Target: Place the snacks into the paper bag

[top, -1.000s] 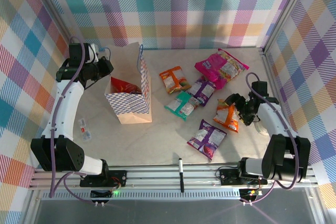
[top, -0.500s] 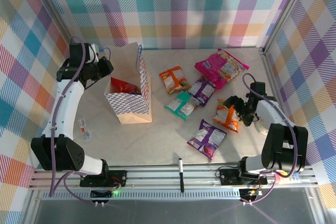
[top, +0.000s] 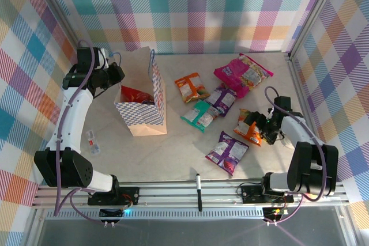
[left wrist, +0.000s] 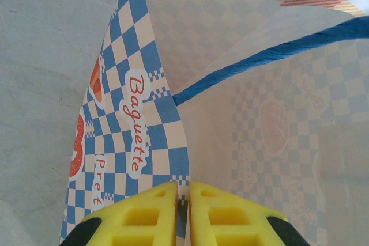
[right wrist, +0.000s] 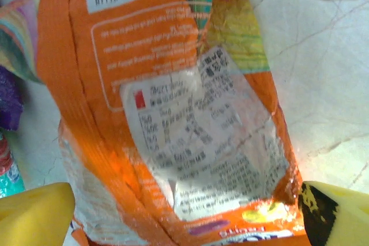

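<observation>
In the top view, the paper bag (top: 143, 113) is standing upright on the left part of the counter (top: 173, 154), and a red packet (top: 137, 93) is lying inside it. The left gripper (top: 119, 74) is sitting at the bag's far left rim. To the right of the bag, other snacks are lying loose on the counter: a pink packet (top: 243, 73), a far orange packet (top: 193, 86), a teal packet (top: 200, 114), a purple packet (top: 223, 99) and a second purple packet (top: 228, 151) nearer the arms. The right gripper (top: 256, 125) is reaching over the near orange packet (top: 248, 129).

In the left wrist view, the left gripper (left wrist: 183, 194) is pressing its yellow fingers (left wrist: 144, 214) together on the checked paper edge of the bag, below the blue cord handle (left wrist: 259, 59).

In the right wrist view, the right gripper (right wrist: 184, 211) is holding its jaws wide apart. The near orange packet is lying between them with its printed back side up, and it is not squeezed.
</observation>
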